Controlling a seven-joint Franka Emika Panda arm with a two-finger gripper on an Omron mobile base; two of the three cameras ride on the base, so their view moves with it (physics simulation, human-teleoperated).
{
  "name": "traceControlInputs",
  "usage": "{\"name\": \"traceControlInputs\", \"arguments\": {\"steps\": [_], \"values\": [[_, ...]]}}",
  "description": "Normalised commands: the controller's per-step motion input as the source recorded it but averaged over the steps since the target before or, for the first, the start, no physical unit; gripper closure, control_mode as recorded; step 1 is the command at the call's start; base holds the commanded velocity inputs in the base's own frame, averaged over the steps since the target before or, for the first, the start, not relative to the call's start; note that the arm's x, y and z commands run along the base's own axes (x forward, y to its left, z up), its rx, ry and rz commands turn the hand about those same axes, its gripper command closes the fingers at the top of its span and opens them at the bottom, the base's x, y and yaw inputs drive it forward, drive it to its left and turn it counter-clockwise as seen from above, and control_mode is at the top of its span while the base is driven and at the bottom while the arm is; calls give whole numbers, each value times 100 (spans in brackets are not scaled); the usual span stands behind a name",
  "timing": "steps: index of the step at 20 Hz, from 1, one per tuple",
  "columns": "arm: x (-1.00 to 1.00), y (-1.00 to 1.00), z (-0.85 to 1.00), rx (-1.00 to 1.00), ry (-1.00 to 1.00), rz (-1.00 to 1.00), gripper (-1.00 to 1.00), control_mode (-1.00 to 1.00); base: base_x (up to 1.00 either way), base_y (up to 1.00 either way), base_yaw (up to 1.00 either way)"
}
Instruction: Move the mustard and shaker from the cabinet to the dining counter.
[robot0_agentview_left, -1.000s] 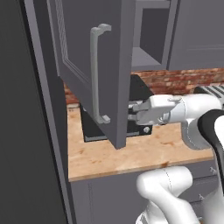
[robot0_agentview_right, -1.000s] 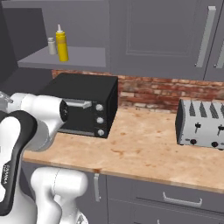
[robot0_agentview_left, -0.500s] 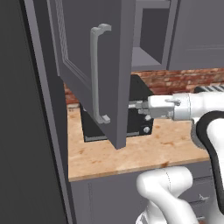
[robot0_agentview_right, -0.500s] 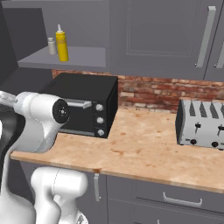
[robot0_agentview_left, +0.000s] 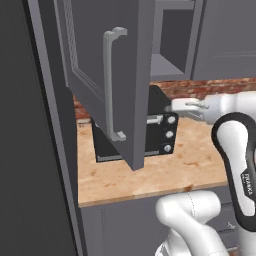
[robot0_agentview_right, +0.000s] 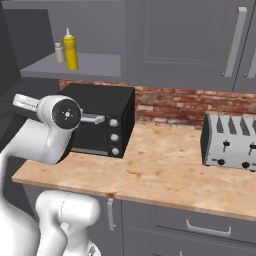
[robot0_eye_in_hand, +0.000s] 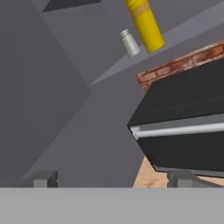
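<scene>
We are early in the job. The cabinet (robot0_agentview_left: 100, 75) door stands swung open, so access is won, but neither item has left its shelf. The mustard (robot0_agentview_right: 70, 49) stands upright on the lower cabinet shelf, and the shaker (robot0_agentview_right: 59, 52) stands just beside it on its left as seen from the right base view; the hand view shows the same pair, the shaker (robot0_eye_in_hand: 129, 43) close by the mustard (robot0_eye_in_hand: 146, 24), both above the black toaster oven (robot0_agentview_right: 102, 120). We judge that both pick-ups, the drive over to the dining counter and both set-downs are still ahead of us.

Our pincer (robot0_eye_in_hand: 113, 178) is spread wide, its two finger tips far apart at the bottom of the hand view, and it has hold of nothing. It is raised, in front of the toaster oven and beside the open door, looking toward the two items.

Against the frames of a second ago and half a second ago, our arm has drawn back from the door edge: the hand, then close to the door's lower corner near the oven knobs, now sits farther right in the left base view. In the right base view the wrist joint has swung up and turned toward the camera. The mustard, shaker, oven and toaster (robot0_agentview_right: 229, 142) have not moved.
</scene>
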Motion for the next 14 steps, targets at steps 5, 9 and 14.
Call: {"name": "traceControlInputs", "arguments": {"steps": [5,9,14], "values": [[52,-46,9,-24,8,-8,-100,-100,0,0,0],[31,-33,3,-15,-1,0,-100,-100,0,0,0],[30,-10,2,-10,-9,0,-100,-100,0,0,0]]}}
